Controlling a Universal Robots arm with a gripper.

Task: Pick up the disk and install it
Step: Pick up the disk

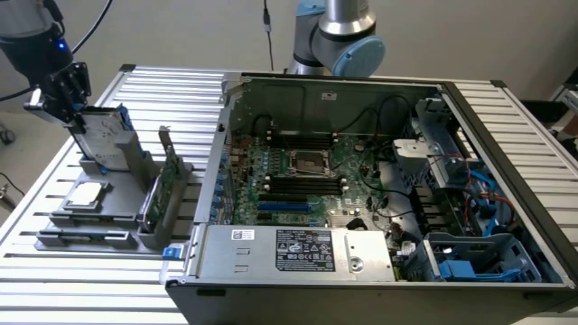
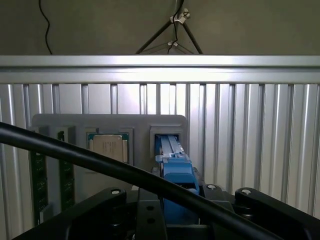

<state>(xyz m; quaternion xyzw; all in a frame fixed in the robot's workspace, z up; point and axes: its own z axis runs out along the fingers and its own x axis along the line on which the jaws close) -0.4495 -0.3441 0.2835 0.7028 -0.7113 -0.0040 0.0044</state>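
Currently, note the slatted aluminium table point(image 1: 528, 145) carrying the open computer chassis point(image 1: 334, 88); its side is uncovered, probably so the drive bays can be reached from above. Towards the exterior view's left, the grey parts fixture point(image 1: 118, 213) keeps each component in its own slot, presumably for repeatable pickup. The disk point(image 1: 104, 139) stands on edge in its slot, presenting its narrow blue-framed top for grasping. The gripper point(image 1: 72, 108) sits at that top edge; it has closed on it. The processor chip point(image 1: 83, 195) lies flat alongside.
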